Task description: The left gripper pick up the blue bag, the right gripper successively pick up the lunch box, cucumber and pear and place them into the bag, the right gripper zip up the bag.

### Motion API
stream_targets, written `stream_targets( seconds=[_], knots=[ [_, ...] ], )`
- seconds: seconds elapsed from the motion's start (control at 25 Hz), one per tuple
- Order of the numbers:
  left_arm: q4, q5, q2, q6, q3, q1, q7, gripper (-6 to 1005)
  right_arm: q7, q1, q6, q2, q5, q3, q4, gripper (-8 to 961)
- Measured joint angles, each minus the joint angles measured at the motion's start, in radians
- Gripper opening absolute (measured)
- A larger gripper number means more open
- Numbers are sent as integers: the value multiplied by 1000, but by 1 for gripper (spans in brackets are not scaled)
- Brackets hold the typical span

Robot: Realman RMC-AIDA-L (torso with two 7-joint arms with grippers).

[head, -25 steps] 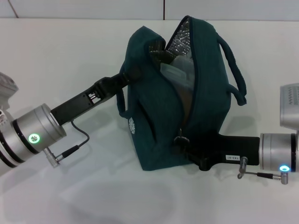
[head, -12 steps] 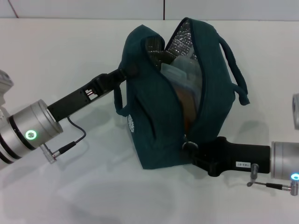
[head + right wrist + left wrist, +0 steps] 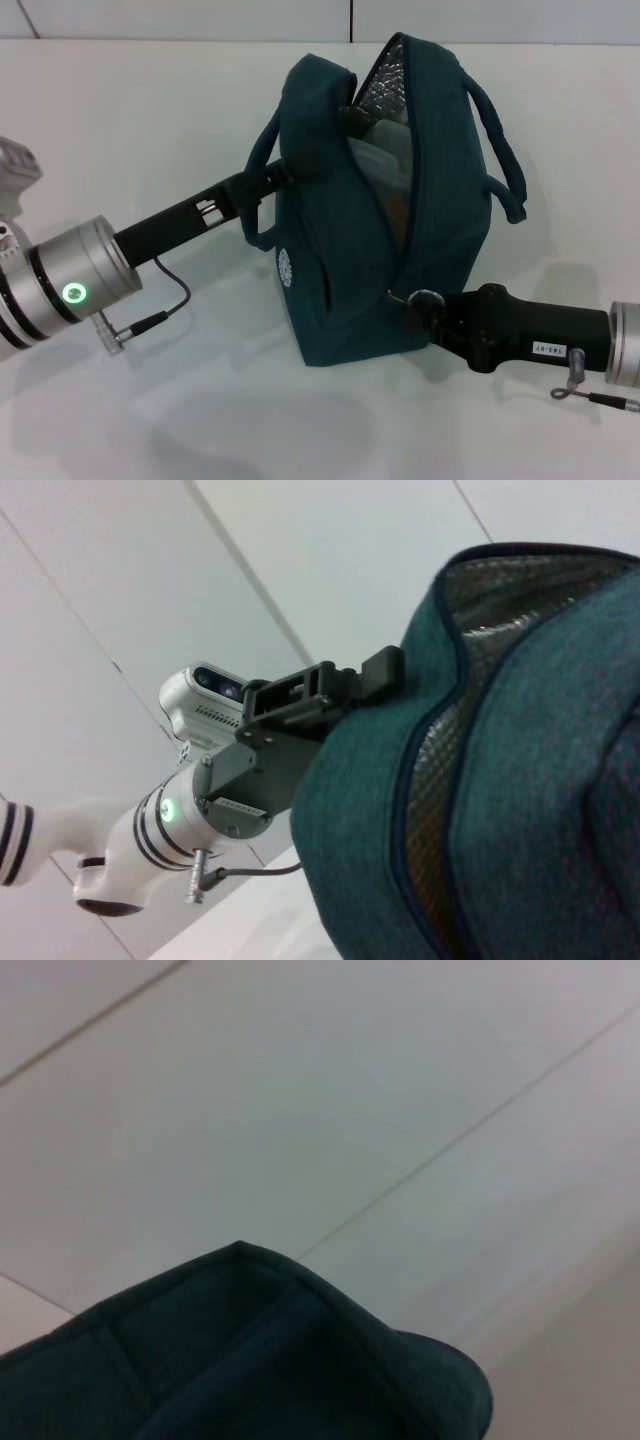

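Note:
The blue bag (image 3: 400, 200) stands upright on the white table, its top open and its silver lining (image 3: 385, 80) showing. A pale lunch box (image 3: 378, 158) shows inside; the cucumber and pear are hidden. My left gripper (image 3: 275, 180) is shut on the bag's left side near its handle, which the right wrist view also shows (image 3: 345, 685). My right gripper (image 3: 418, 303) is at the low front end of the bag's opening, shut on the zipper pull (image 3: 396, 296). The left wrist view shows the bag's fabric (image 3: 250, 1370) below a wide pale surface.
The white table (image 3: 150, 110) runs all around the bag, with a wall seam at the back. The bag's right handle (image 3: 505, 160) hangs loose on the right side. A cable (image 3: 165, 300) loops off my left wrist.
My right arm has drawn to the right with the zipper end, and the bag's opening has narrowed. My left gripper has shifted slightly right with the bag's side.

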Motion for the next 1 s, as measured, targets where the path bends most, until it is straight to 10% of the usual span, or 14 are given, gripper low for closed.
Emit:
stream_targets(
  seconds=[0.56,1.0],
  knots=[
    [0,18,13,156,-6,22,231,704,-21,0,-68,-2,0,3,1,13],
    [-14,119,-5,104,0,165,445,708,-74,1,-181,-3,-2,82,1,15]
  ],
)
